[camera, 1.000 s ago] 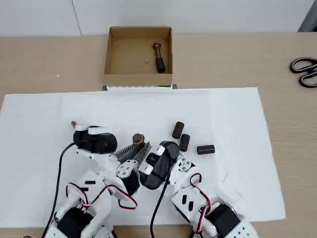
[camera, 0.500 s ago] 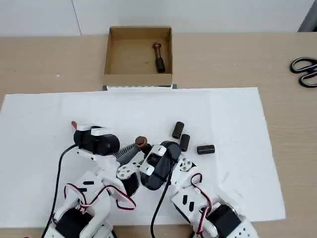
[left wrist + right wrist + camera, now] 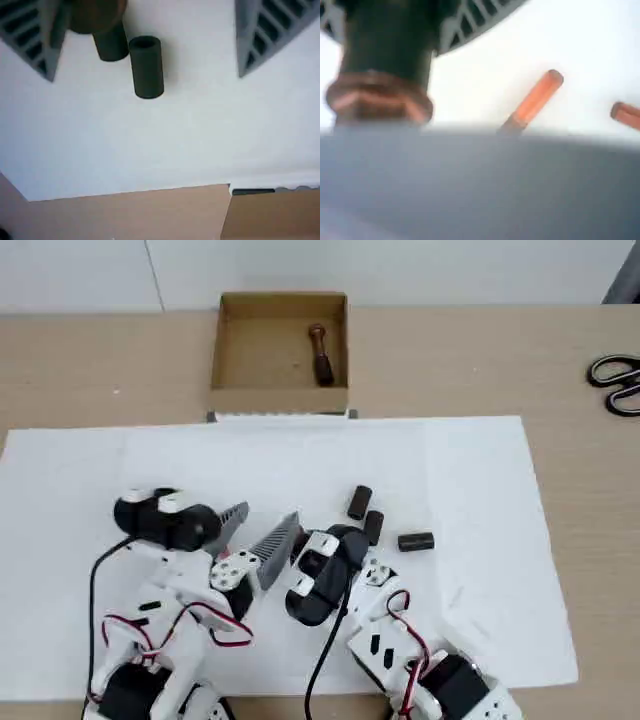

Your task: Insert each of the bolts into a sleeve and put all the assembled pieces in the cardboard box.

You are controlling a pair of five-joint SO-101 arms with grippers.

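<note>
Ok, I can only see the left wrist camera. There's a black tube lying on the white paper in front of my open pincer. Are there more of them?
Observer: Yes, the high view shows three loose tubes close together on the paper.
Operator: Did any get put away already?
Observer: One tube with a bolt in it lies in the cardboard box.
Operator: And what goes inside the others?
Observer: The right wrist view shows two orange bolts lying loose on the paper.
</note>
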